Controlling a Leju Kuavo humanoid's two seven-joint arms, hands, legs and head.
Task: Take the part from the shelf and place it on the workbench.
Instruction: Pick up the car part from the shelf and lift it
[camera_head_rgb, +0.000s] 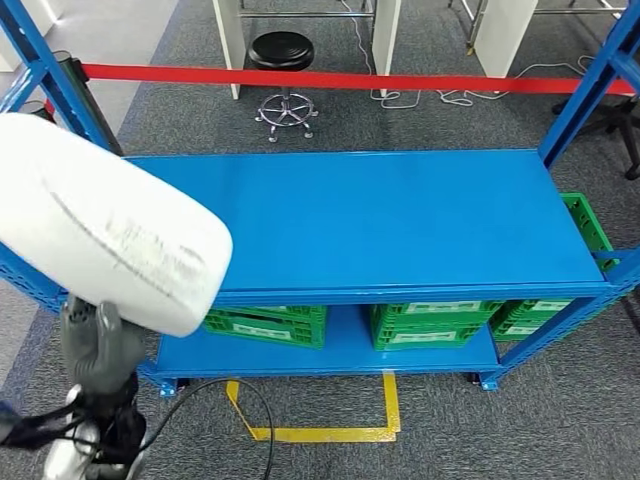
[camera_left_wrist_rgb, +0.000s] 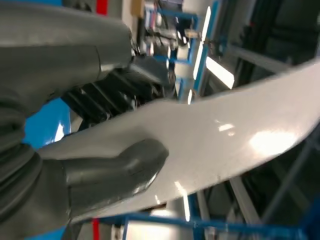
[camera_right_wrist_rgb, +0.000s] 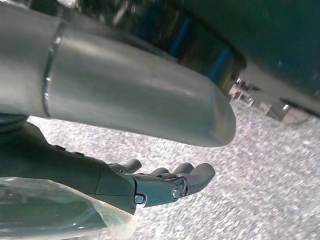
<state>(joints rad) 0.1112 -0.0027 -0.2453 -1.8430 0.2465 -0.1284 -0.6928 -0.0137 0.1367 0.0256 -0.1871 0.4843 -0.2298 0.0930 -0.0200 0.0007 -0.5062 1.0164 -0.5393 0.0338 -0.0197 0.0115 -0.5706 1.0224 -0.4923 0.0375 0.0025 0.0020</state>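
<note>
left hand (camera_head_rgb: 96, 345): raised at lower left, thumb and fingers clamped on white part (camera_head_rgb: 106, 225). right hand (camera_right_wrist_rgb: 151, 182): fingers extended, apart, empty, above carpet (camera_right_wrist_rgb: 264, 190).

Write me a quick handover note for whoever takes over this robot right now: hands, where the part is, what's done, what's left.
Left hand: grips the white part from below, thumb pressed on its face, holding it up in front of the blue shelf.
Right hand: holds nothing, fingers loosely extended, hanging over the carpet.
Done: the part is off the shelf.
Left: carry it to the workbench and set it down.
Green crates sit on the lower shelf level.
</note>
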